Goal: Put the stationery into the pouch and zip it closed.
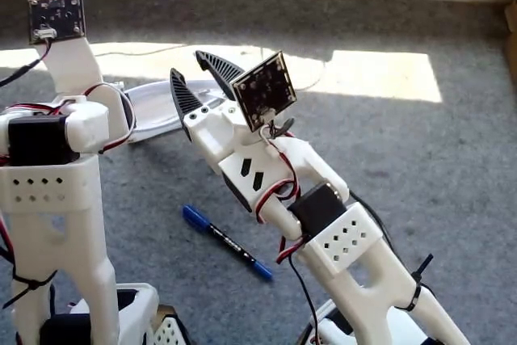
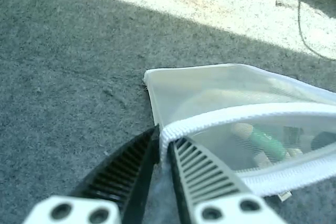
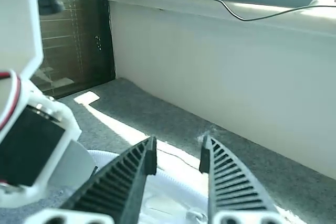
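A white mesh pouch (image 2: 231, 98) is held up above the grey carpet, its mouth open. Through its mesh I see a green item (image 2: 266, 141) and other stationery on the carpet. My left gripper (image 2: 164, 139) is shut on the pouch's white zip edge at one corner. In the high view the pouch (image 1: 157, 103) shows between the two arms. My right gripper (image 1: 202, 78) hangs open above the pouch, tilted upward with nothing between its fingers; it also appears in the right wrist view (image 3: 177, 156). A blue pen (image 1: 226, 241) lies on the carpet in front of the arms.
Grey carpet (image 1: 420, 151) covers the floor, with a sunlit strip at the back. A white wall (image 3: 252, 72) rises behind the pouch, with a thin cable along the ledge above. The left arm's body (image 3: 31, 135) stands close beside the right gripper.
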You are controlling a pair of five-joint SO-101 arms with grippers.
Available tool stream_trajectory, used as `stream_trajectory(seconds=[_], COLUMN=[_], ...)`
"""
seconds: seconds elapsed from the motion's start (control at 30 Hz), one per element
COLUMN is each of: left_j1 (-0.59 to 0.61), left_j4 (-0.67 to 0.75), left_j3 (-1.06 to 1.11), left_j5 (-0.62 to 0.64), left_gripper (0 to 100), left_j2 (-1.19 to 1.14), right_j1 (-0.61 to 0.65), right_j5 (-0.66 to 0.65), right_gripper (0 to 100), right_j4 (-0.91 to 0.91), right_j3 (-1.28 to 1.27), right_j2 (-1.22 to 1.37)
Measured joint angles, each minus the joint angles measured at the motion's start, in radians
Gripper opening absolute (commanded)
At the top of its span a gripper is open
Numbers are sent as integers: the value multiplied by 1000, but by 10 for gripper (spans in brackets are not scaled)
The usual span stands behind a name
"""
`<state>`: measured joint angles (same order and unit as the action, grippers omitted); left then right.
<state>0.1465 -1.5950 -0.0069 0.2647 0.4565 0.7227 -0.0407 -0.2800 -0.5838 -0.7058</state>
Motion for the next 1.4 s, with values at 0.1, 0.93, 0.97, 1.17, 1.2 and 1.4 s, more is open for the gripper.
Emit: stream_trajectory(seconds=[0.1,0.93,0.97,1.17,1.2,1.4], left_j1=[0,106,109,109,109,109], left_j4=[0,28,28,28,28,28], left_j3=[0,0,0,-5,-8,-11], left_j5=[0,2,2,2,2,2], left_gripper=[7,7,7,7,7,7], left_j2=[0,0,0,-2,-3,-6], right_j1=[0,-157,-157,-157,-157,-157], right_j5=[-5,-5,-5,-5,-5,-5], right_gripper=[135,135,135,138,138,138], right_j4=[-48,-638,-644,-647,-647,-647], right_j3=[0,133,120,37,34,34], right_j2=[-6,-121,-123,-103,-81,157])
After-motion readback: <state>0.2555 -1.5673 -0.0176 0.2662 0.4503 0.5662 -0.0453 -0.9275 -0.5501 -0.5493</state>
